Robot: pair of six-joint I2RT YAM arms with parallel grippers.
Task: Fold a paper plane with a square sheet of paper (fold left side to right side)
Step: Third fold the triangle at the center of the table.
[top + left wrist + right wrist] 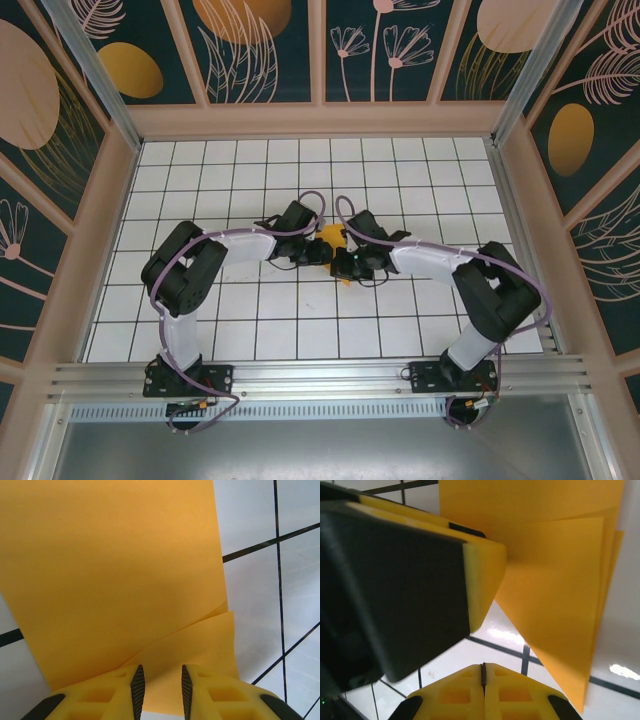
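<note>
Spreading ahead of the left tool (160, 672) lies folded paper (115, 570).

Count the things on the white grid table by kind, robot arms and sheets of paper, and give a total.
Robot arms: 2, the left arm and the right arm
Sheets of orange paper: 1
Total: 3

No text, label, brand, number or sign can be read. The thin bright orange sheet of paper (115, 570) is plain, the white gridded table (400, 170) bears only black lines, and the dark wall panels (410, 75) only plant drawings and round shapes.
</note>
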